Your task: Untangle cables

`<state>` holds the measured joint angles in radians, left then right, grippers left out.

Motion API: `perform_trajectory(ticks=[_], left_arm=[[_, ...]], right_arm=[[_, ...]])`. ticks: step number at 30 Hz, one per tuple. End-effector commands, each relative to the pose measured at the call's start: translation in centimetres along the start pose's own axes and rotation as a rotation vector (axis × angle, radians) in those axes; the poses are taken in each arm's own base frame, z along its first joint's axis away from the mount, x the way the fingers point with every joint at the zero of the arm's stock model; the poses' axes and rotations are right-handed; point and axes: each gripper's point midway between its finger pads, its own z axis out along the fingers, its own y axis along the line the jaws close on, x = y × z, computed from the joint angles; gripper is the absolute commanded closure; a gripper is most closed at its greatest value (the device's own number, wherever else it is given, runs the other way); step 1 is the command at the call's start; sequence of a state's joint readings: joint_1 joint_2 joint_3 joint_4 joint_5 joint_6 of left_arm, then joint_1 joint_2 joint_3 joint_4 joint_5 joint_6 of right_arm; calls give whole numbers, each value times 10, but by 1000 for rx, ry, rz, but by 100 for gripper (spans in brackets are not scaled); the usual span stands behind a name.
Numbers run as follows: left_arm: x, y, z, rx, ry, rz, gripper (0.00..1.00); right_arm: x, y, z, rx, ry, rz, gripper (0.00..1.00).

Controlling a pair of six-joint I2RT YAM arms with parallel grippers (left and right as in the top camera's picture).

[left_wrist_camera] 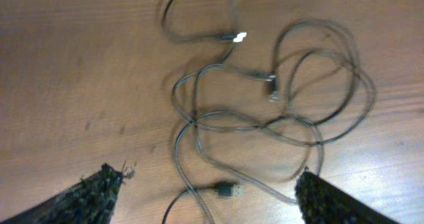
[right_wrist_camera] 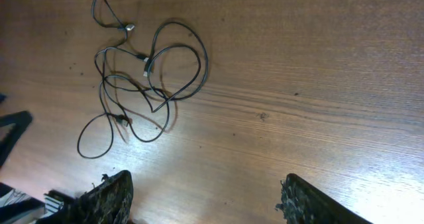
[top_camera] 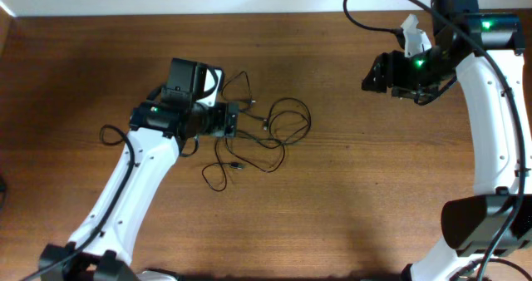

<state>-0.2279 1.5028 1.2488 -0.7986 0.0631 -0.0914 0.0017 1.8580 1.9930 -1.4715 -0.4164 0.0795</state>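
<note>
Near the middle-left of the overhead frame, the cables [top_camera: 264, 130] lay on the table [top_camera: 357, 189] in loose, overlapping loops, not yet separated. The left gripper [top_camera: 233, 120] hung at the clump's left edge with its jaws spread wide. In the left wrist view the strands crossed between its fingertips [left_wrist_camera: 99, 194], with one plug [left_wrist_camera: 228, 189] at the lower middle of that frame, and nothing was pinched. The right gripper [top_camera: 376, 75], at upper right, was well apart from the wires, also spread and empty. The step in hand looked like the approach for another grasp. The next move would call for closing on one strand or plug, clear of the crossings, then drawing it outward.
</note>
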Motion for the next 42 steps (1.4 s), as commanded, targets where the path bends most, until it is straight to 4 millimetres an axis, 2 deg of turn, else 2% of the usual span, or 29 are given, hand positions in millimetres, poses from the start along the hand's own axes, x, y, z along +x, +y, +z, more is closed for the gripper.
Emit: perform_trajectory(ticks=[1,3,5,7,9,13,18,24,30,32,33,34,35,36,38,39,41,42], left_arm=[[30,16,17,-90,138,-128,21],[53,19,27,-109,245,-141,24],[67,21,36,-121,318,-155,26],[84,23,42,-140,401,-163,45],[99,24,41,-151,470,-164,52],[126,27,37,-172,601,-164,52],[149,29,46,-178,638,-165,55],[155,31,58,-174,614,-165,58],[145,28,66,-153,563,-168,69],[136,31,71,-166,519,-162,100],[126,32,75,-166,476,-159,100],[107,30,75,-156,418,-159,100],[79,27,67,-144,348,-150,100],[60,25,60,-133,296,-136,100],[-4,10,25,-64,117,-95,100],[-31,-6,4,16,38,-52,100],[-69,-30,-35,135,-89,20,100],[-90,-41,-64,186,-172,38,100]], right_arm=[[1,5,0,-22,2,-9,27],[1,5,0,-21,2,-9,27],[1,5,0,-21,2,-9,26],[1,5,0,-21,2,-9,26],[1,5,0,-21,2,-9,26],[1,5,0,-21,2,-9,26],[1,5,0,-21,2,-9,26],[1,5,0,-21,2,-9,26],[1,5,0,-21,2,-9,26],[1,5,0,-21,2,-9,26],[1,5,0,-22,2,-9,26],[1,5,0,-22,2,-9,26],[1,5,0,-22,3,-9,26],[1,5,0,-22,3,-9,26],[1,6,1,-26,3,-9,26],[2,9,0,-40,4,-10,26],[2,13,0,-66,6,-12,26],[2,19,1,-93,6,-36,26]])
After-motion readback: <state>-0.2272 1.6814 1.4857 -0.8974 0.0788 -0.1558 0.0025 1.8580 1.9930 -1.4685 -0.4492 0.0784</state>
